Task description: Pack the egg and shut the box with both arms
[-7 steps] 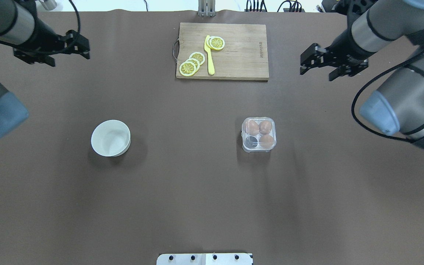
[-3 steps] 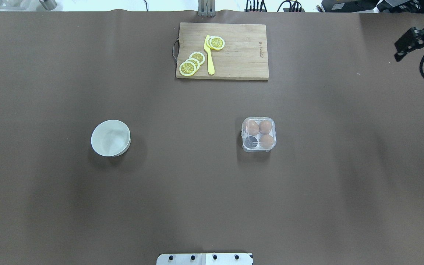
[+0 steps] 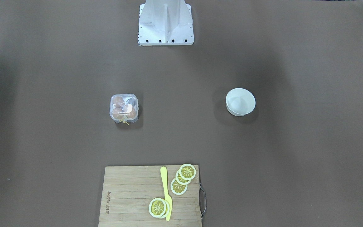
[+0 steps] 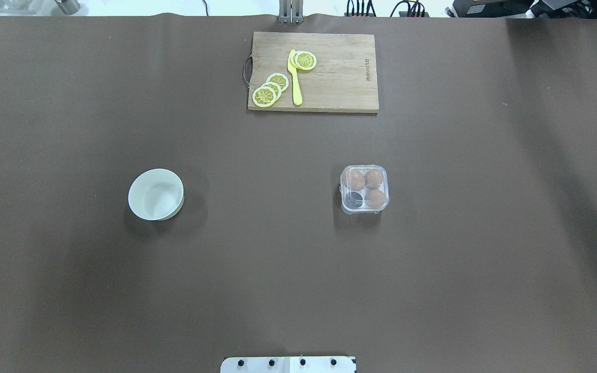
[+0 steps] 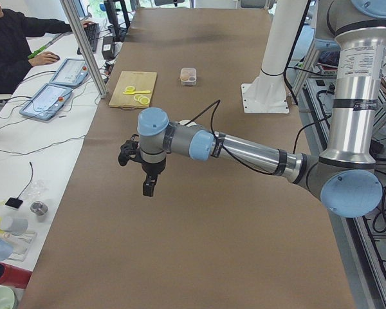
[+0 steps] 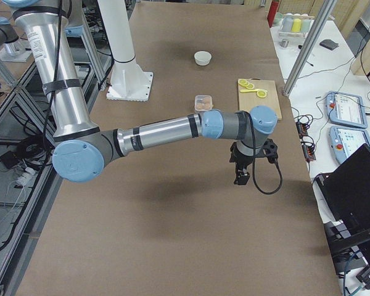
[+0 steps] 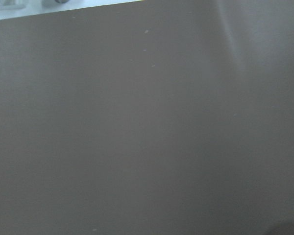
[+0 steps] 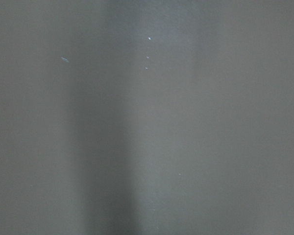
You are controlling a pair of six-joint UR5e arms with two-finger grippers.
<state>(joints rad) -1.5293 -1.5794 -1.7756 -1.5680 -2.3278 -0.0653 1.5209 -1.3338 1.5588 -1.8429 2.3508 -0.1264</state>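
The clear box point(image 4: 364, 189) stands right of the table's middle with its lid down; it also shows in the front view point(image 3: 124, 107). Three tan-brown eggs lie inside, one of them at the back right point(image 4: 373, 178); the front left cell point(image 4: 353, 199) is dark and holds no egg. A bit of yellow string point(image 3: 124, 121) hangs at its side. Neither gripper shows in the overhead or front view. The left gripper point(image 5: 146, 185) hangs over bare mat near the table's left end, the right gripper point(image 6: 239, 177) near the right end. I cannot tell whether either is open or shut.
A white bowl point(image 4: 156, 194) stands left of the middle. A wooden cutting board point(image 4: 340, 77) with lemon slices point(image 4: 270, 89) and a yellow knife point(image 4: 294, 77) lies at the far edge. The white robot base point(image 3: 165, 23) is at the near edge. An operator point(image 5: 13, 38) sits beside the table.
Both arms have swung outward and left the overhead view, the left one first, the right one last past the right edge. The box, bowl and board have not moved.
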